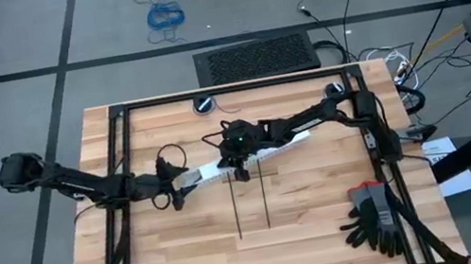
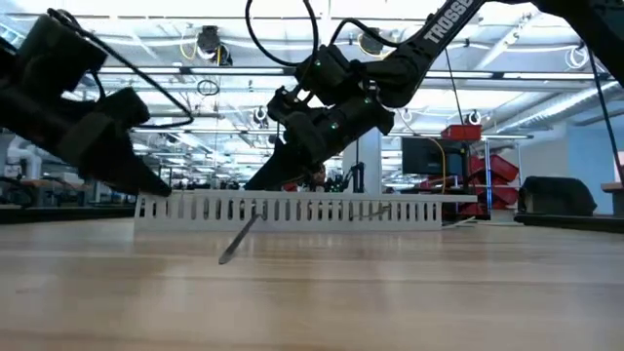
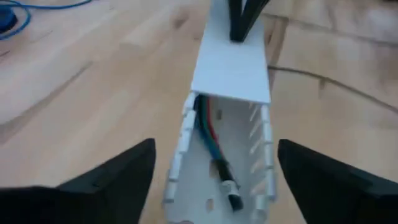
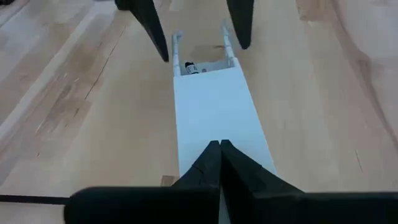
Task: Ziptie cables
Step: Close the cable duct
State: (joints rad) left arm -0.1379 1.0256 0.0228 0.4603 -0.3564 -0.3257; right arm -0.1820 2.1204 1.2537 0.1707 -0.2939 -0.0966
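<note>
While the two arms meet near the middle of the high view, a long white slotted duct (image 1: 239,163) lies on the wooden table (image 1: 326,213), slanting from lower left to upper right. A flat white lid (image 4: 214,118) covers most of it. The cables (image 3: 210,134) lie inside the open end of the duct and run the same way as the duct, with a small dark and pale plug at their tip. The left gripper (image 3: 214,171) sits at that open end with its fingers (image 3: 118,171) spread wide on both sides. The right gripper (image 4: 219,149) rests on the lid with its fingers pressed together. The two zipties (image 1: 250,204) lie just below the duct, side by side, pointing straight up and down the high view.
</note>
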